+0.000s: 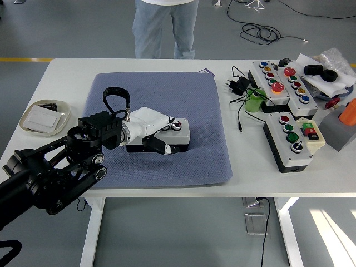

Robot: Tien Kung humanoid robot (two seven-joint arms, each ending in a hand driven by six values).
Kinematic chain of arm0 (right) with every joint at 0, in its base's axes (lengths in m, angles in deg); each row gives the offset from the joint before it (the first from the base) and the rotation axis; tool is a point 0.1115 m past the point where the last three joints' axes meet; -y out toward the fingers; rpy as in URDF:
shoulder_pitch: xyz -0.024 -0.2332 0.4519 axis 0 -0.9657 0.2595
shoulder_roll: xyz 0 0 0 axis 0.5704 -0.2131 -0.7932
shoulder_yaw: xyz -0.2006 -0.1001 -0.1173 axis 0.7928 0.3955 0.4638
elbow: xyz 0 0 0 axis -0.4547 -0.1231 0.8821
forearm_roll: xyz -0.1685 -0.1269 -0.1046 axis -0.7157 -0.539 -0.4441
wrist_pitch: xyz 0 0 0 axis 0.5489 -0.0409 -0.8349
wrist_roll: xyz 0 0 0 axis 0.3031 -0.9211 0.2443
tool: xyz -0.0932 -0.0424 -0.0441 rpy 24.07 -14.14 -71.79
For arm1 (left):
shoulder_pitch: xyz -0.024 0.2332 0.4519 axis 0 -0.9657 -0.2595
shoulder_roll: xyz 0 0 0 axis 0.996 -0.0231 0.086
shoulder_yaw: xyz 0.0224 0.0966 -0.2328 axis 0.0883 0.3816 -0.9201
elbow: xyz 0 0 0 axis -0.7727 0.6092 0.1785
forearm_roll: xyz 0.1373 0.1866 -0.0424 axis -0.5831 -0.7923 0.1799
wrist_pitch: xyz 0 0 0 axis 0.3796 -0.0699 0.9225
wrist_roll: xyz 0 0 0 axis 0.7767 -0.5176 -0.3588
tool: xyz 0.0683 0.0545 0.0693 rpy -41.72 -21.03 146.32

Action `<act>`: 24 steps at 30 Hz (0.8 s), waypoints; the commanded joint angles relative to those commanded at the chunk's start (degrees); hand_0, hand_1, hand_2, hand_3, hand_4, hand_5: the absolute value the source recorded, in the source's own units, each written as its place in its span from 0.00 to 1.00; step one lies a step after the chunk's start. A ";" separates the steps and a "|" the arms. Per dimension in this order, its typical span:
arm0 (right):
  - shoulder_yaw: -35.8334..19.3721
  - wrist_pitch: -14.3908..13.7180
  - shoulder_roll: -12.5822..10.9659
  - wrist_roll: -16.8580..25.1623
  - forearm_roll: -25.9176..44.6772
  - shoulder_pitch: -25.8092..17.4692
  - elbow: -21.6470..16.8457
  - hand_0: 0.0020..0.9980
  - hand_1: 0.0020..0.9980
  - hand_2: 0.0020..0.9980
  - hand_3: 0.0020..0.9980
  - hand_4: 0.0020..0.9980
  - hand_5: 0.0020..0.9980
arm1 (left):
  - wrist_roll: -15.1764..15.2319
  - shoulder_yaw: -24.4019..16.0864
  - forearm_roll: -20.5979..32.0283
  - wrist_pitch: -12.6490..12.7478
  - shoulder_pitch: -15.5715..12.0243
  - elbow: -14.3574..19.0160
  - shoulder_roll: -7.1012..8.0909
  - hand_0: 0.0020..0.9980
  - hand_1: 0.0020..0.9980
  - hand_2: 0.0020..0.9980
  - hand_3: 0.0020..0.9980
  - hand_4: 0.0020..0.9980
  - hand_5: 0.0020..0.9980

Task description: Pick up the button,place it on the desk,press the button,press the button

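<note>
One view only here, the head view, and the small grey-and-black button box (167, 136) lies left of centre in the frame, flat on the quilted blue-grey fabric mat (194, 100) that covers the middle of the white table (72, 69). The left hand (149, 127), glossy white plastic shells on a black arm coming in from the lower left, lies draped over the box's left half, a finger reaching over its top to the buttons, the thumb loose in front of its near side. So the box looks set down and let go; I'd judge the placing done and the pressing under way. On the box's top, round caps show at the right end, one dark red, one greenish, partly hidden by the hand.

Textures: the mat is soft, dimpled, rounded at the corners; the box is hard-edged, rectangular, matte.

At the right of the frame sit larger grey multi-button control boxes (290, 142), a tangle of thin black cable (240, 97) and a green cylinder (255, 102). At the left edge, a shallow beige dish (33, 127) with a white card. A person in jeans (161, 28) stands at the top. No right arm in view.
</note>
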 joint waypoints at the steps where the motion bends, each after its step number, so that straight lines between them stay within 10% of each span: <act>1: 0.01 0.00 0.00 -0.02 -0.01 -0.06 0.00 0.79 0.80 0.82 0.75 0.41 0.48 | 0.01 -0.15 -0.03 0.02 -0.13 0.19 0.05 0.00 0.00 0.07 0.80 0.81 0.75; 18: 0.25 -0.05 0.02 -0.30 -0.03 -1.29 0.00 0.79 0.80 0.82 0.75 0.41 0.48 | 0.91 -7.19 -0.91 4.14 -2.12 7.54 0.87 0.00 0.00 0.07 0.81 0.81 0.75; 24: 0.16 -0.02 0.07 -0.30 -0.23 -1.42 0.00 0.79 0.80 0.82 0.75 0.41 0.48 | 1.00 -8.82 0.85 10.38 -3.37 6.94 0.97 0.01 0.13 0.20 0.90 0.81 0.76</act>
